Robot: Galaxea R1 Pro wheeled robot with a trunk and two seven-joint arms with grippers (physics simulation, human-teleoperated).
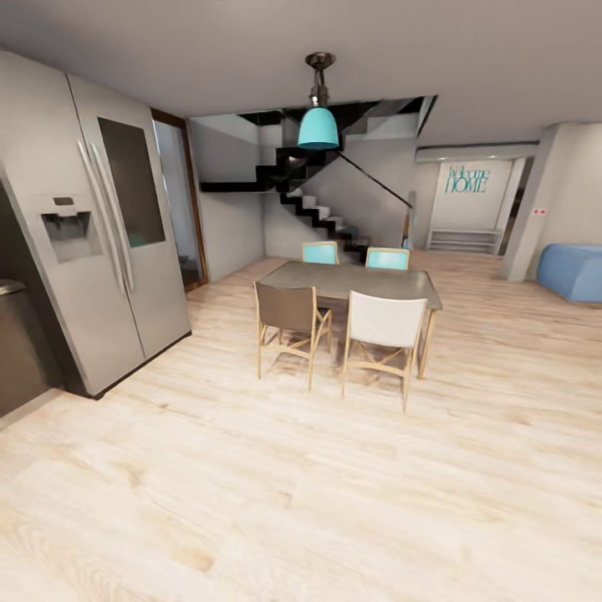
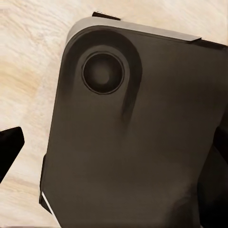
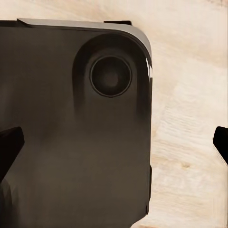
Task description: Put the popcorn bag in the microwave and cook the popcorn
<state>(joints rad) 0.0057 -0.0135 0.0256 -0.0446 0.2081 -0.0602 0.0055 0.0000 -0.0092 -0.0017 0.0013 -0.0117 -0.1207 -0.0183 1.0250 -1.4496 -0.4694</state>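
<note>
Looking forward from the head view, we record an open room with a pale wood floor (image 1: 334, 502). A tall grey two-door refrigerator (image 1: 109, 242) stands at the left, with a dark cabinet (image 1: 17, 343) just beside it at the frame edge. Ahead sits a grey dining table (image 1: 359, 283) ringed by four chairs: a brown chair (image 1: 288, 311) and a white chair (image 1: 385, 322) on the near side, two teal chairs (image 1: 355, 255) on the far side. A teal pendant lamp (image 1: 318, 125) hangs above it. Behind rise a dark staircase (image 1: 322, 209) and a wall bearing a welcome sign (image 1: 466, 179); a blue sofa (image 1: 573, 272) shows at the right.

We cannot place the popcorn bag, microwave or countertop from these pictures.

Each wrist view looks down on the robot's dark base (image 2: 137, 142) over the floor. The left gripper (image 2: 114, 147) shows dark fingertips (image 2: 9, 142) far apart; the right gripper (image 3: 114, 145) likewise stands spread, fingertips (image 3: 9, 142) at opposite edges, holding nothing.
</note>
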